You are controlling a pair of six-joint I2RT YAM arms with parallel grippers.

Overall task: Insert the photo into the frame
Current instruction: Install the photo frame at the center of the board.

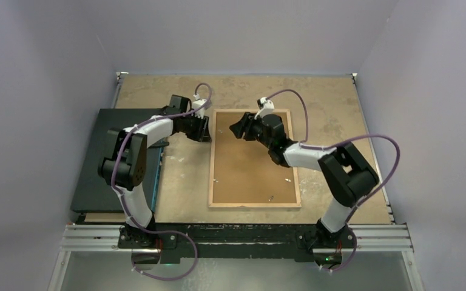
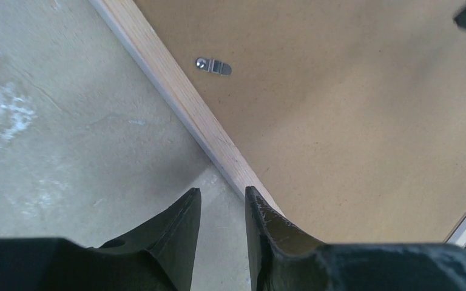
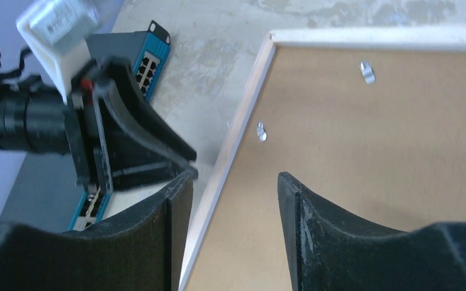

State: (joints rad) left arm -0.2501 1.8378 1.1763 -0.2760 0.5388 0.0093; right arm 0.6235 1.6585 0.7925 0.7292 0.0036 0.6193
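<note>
The frame (image 1: pixel 212 163) lies face down in the middle of the table, its brown backing board (image 1: pixel 252 176) up inside a light wood border (image 2: pixel 176 91). The photo is out of view. My left gripper (image 1: pixel 205 128) sits just outside the frame's left edge near the far corner. In the left wrist view it (image 2: pixel 221 193) is open over bare table, the right fingertip (image 2: pixel 249 193) at the wood border. My right gripper (image 1: pixel 238 128) hovers over the same corner, open (image 3: pixel 233 177), with the border (image 3: pixel 243 127) passing below the gap. Neither holds anything.
A dark flat network switch with a blue front edge lies on the left of the table. Small metal clips (image 2: pixel 213 65) (image 3: pixel 261 131) sit along the backing board's edges. Walls close in the table on three sides.
</note>
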